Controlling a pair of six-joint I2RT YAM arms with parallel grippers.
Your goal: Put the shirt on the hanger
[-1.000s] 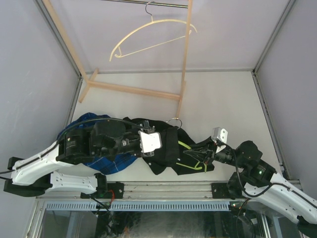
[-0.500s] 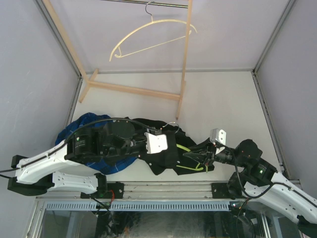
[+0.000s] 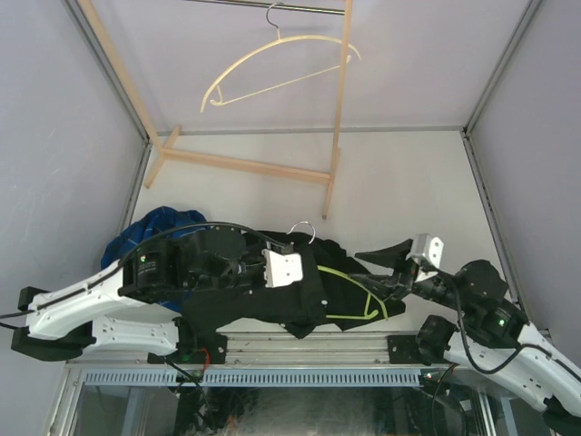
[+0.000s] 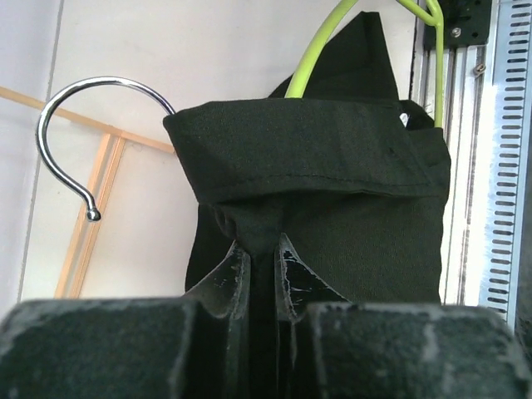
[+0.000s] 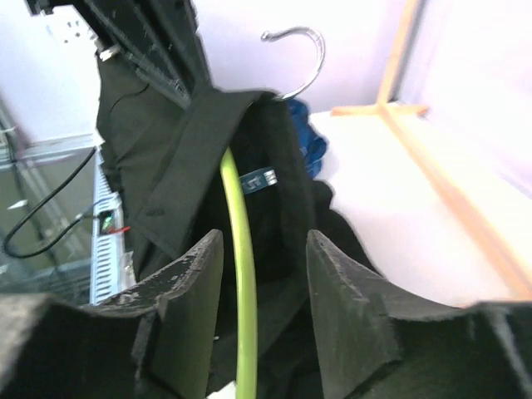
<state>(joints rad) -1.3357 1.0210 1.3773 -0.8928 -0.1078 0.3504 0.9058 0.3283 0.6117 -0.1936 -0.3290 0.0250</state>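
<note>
The black shirt (image 3: 272, 295) hangs draped from my left gripper (image 3: 301, 262), lifted near the table's front edge. In the left wrist view the left gripper (image 4: 262, 253) is shut on a fold of shirt (image 4: 324, 166) just below the collar. The lime-green hanger (image 3: 352, 283) sits partly inside the shirt, and its metal hook (image 3: 303, 232) sticks out above the collar. My right gripper (image 3: 368, 270) is to the right of the shirt. In the right wrist view the right gripper (image 5: 264, 241) stands open, with the hanger's arm (image 5: 243, 274) running loose between its fingers.
A blue plaid shirt (image 3: 154, 227) lies bunched behind my left arm. A cream hanger (image 3: 272, 64) hangs on the wooden rack (image 3: 338, 136) at the back. A metal rail (image 3: 300, 345) runs along the table's near edge.
My left gripper has shut on the shirt and moved down a little. My right gripper has opened off the hanger and drawn back to the right.
</note>
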